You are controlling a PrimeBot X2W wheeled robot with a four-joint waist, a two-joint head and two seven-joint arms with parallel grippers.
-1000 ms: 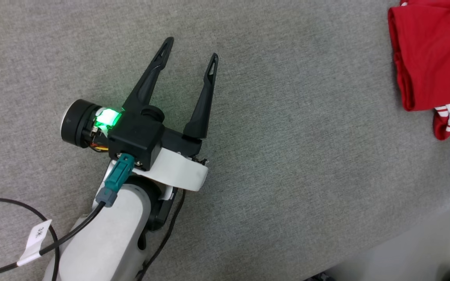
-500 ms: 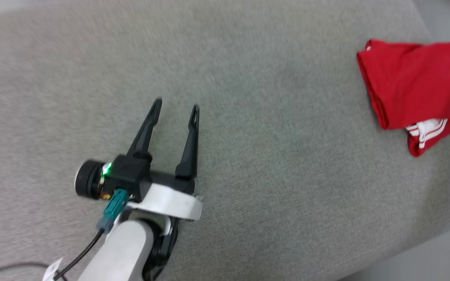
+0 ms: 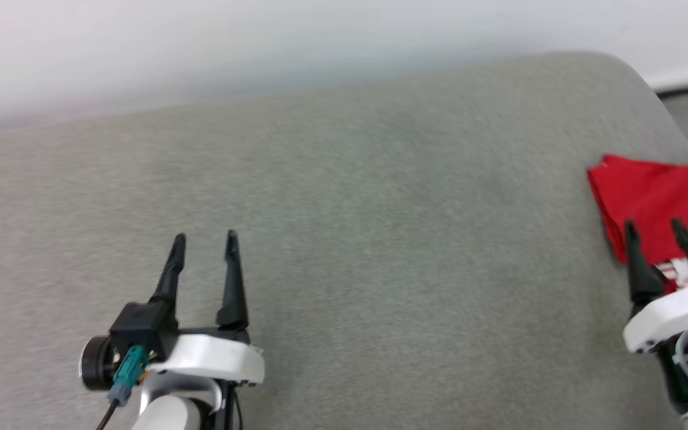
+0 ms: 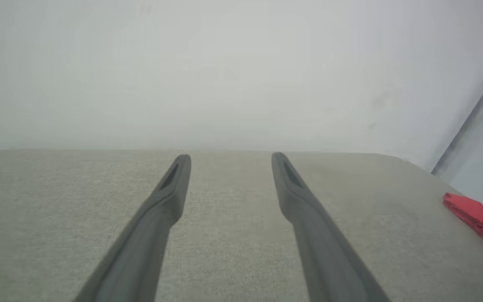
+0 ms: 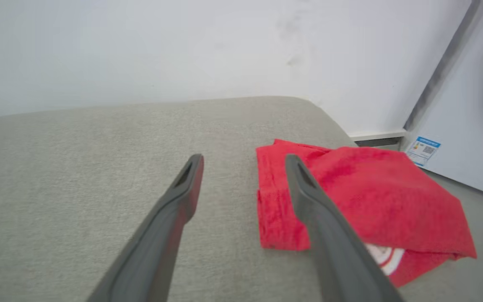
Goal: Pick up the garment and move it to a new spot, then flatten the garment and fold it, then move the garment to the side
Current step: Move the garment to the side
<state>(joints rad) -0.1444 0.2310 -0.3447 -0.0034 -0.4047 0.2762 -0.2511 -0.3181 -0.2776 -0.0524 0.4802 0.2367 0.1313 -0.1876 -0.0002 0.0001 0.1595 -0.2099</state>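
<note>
The garment lies folded into a red bundle at the right edge of the grey fabric surface, a bit of white striped trim showing at its near side. It also shows as the garment in the right wrist view and as a red corner of the garment in the left wrist view. My right gripper hovers open just in front of it, nothing between its fingers. My left gripper stands open over bare fabric at the lower left, far from the garment.
A white wall runs behind the surface. To the right stands a white appliance with a label, beyond the rounded far right corner of the surface. The surface's right edge drops off beside the garment.
The head camera has tilted up, so the wall shows and the left gripper sits lower in the picture. The right gripper has come into view near the garment. Both grippers stay open.
</note>
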